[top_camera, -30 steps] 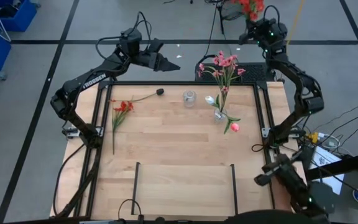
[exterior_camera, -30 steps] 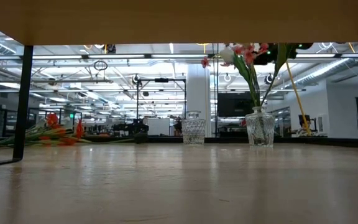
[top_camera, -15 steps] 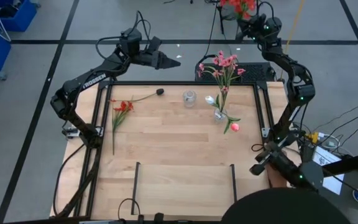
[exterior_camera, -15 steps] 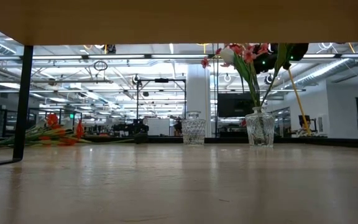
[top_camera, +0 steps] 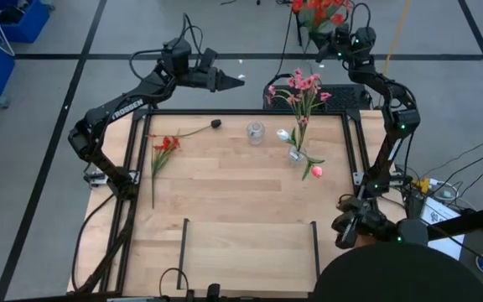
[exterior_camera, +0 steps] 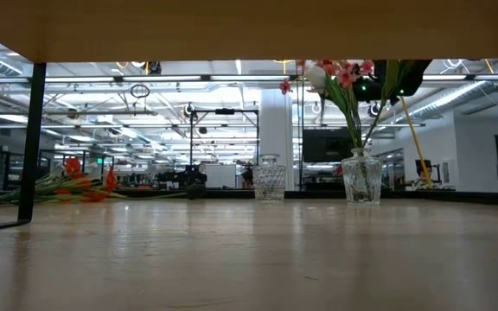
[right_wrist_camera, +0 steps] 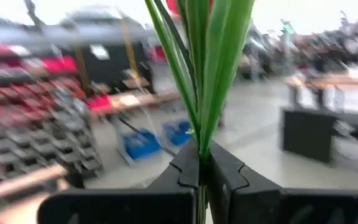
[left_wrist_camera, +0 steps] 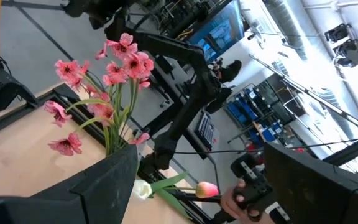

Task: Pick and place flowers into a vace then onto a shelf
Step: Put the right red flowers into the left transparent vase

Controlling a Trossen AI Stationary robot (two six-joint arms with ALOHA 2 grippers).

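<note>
Beyond the table's far edge, we saw the right gripper raised with a red spray; only the right wrist view showed its fingers clamped together on the green stalks. The left gripper, also past that edge, held nothing, fingers apart. Pink flowers stood in the vase on the table; another red spray lay near its left side.

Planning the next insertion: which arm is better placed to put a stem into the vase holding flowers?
Right: the right gripper is shut on the red flowers, beyond the vase. The left gripper is open, empty.
</note>
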